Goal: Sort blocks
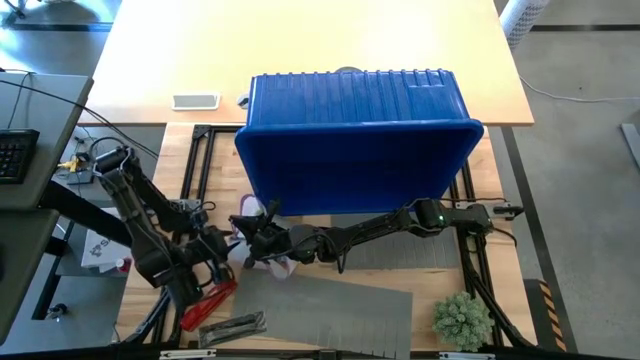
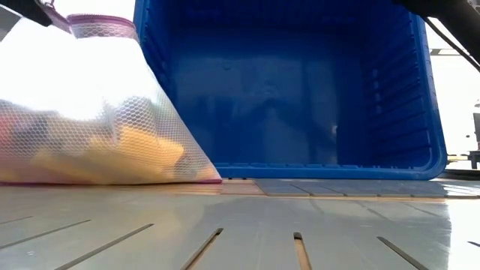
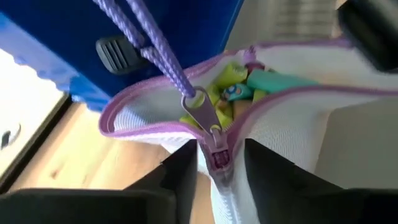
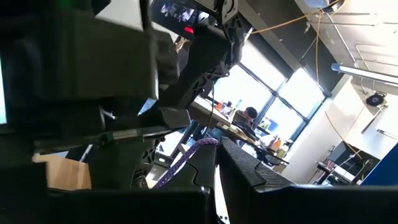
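High view: I had both arms meeting in front of the blue bin (image 1: 355, 140); red tool (image 1: 205, 303) and a green plant (image 1: 462, 320) lay nearby. Low view: mesh bag (image 2: 90, 112) blocked the left side, bin behind it. Left wrist: left gripper (image 3: 216, 165) stood parted around the zipper slider (image 3: 214, 149), blocks (image 3: 249, 84) inside the bag. Right wrist: right gripper (image 4: 214, 163) pinched the purple cord (image 4: 183, 158).
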